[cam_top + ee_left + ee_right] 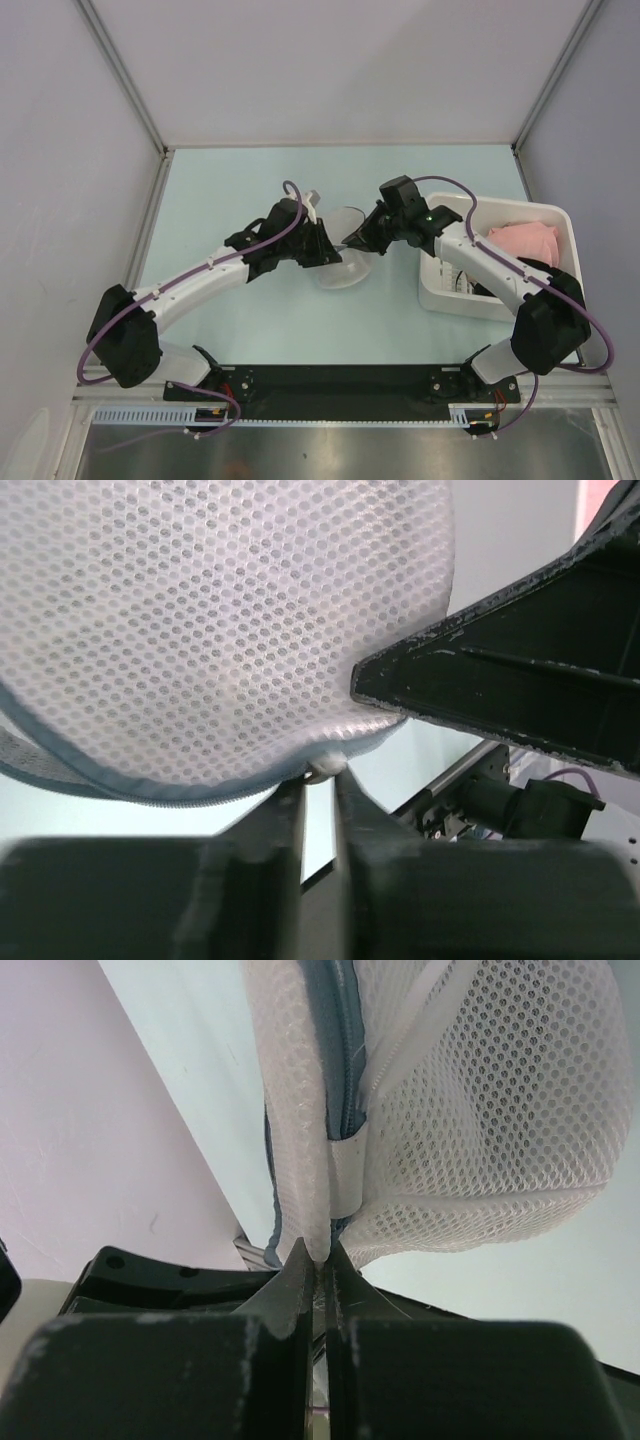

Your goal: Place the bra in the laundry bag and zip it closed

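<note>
While right gripper [320, 1258] clamps laundry bag [500, 1110] — left gripper [322, 778] nips rim.

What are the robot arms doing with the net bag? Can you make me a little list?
laundry bag: white mesh, between both grippers
right gripper: shut on the bag's edge
left gripper: seems to pinch a small nub on the bag's rim
bra: not visible in any view
bin: white, on the right, with a pink garment inside
</note>
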`<state>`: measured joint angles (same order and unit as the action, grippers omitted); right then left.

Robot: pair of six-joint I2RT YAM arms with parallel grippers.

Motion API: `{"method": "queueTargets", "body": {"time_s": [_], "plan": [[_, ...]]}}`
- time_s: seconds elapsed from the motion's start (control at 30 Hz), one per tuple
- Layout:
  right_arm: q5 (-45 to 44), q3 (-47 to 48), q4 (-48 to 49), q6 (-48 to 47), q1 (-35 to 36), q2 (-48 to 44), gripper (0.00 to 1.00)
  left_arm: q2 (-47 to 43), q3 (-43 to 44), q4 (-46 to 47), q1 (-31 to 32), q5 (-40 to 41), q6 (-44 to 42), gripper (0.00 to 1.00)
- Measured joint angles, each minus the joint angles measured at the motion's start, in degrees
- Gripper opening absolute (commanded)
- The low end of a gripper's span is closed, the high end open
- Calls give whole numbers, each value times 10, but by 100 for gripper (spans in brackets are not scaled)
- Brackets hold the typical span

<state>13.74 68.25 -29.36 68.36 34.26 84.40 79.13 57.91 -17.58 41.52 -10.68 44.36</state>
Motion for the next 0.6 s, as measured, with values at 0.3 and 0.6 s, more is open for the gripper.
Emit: {"method": "queueTargets", "body": {"time_s": [0.3, 0.6], "plan": [[7, -4, 14, -56, 0, 0, 0, -5, 7, -32, 6, 33, -15, 0], [54, -59, 51, -133, -49, 0, 0, -56, -85, -84, -64, 82, -59, 0]]}}
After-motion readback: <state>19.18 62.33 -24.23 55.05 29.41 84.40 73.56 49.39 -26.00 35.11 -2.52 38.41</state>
